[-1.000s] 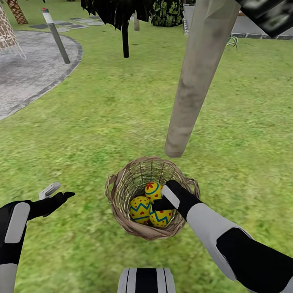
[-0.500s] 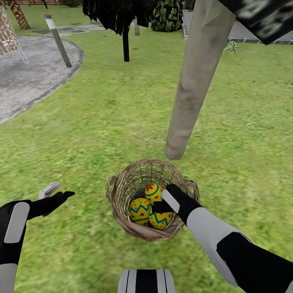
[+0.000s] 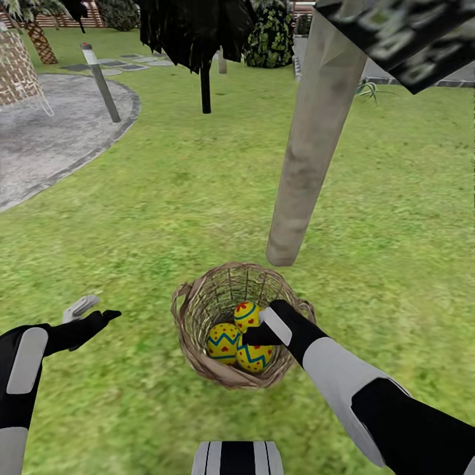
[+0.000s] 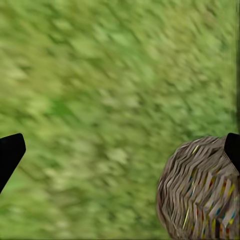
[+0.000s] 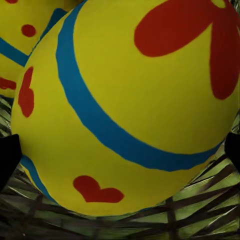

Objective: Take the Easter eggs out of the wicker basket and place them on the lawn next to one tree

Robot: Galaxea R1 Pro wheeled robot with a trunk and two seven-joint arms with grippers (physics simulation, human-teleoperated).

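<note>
At the far left of the head view the grey paved patio (image 3: 46,142) curves into the lawn (image 3: 165,198), with a pale lattice chair (image 3: 16,66) at its edge and a slim grey post (image 3: 100,82) standing on the paving. Low on that side, the left end effector (image 3: 92,315) hovers over bare grass, well apart from the basket, its fingers spread and holding nothing; the left wrist view shows blurred grass between its two dark fingertips (image 4: 10,152) and the woven side of the wicker basket (image 4: 200,190) at one corner. In the middle of the head view, a dark-leaved tree (image 3: 205,79) stands farther back on the grass, with a round bush (image 3: 269,36) behind it. Nearer, the wicker basket (image 3: 198,310) sits on the lawn, and all three Easter eggs (image 3: 223,343) lie inside it, touching one another. Just beyond the basket's rim rises the thick grey-beige trunk of the nearest tree (image 3: 310,145), its base close to the basket. From the lower right, the right arm reaches down into the basket, and the right end effector (image 3: 254,338) sits among the eggs, right against the nearest one. In the right wrist view that egg (image 5: 130,110) looms large between the two dark fingertips (image 5: 9,155), over the basket's weave; the fingers appear parted on either side of it, though whether they actually press on the shell cannot be told.
</note>
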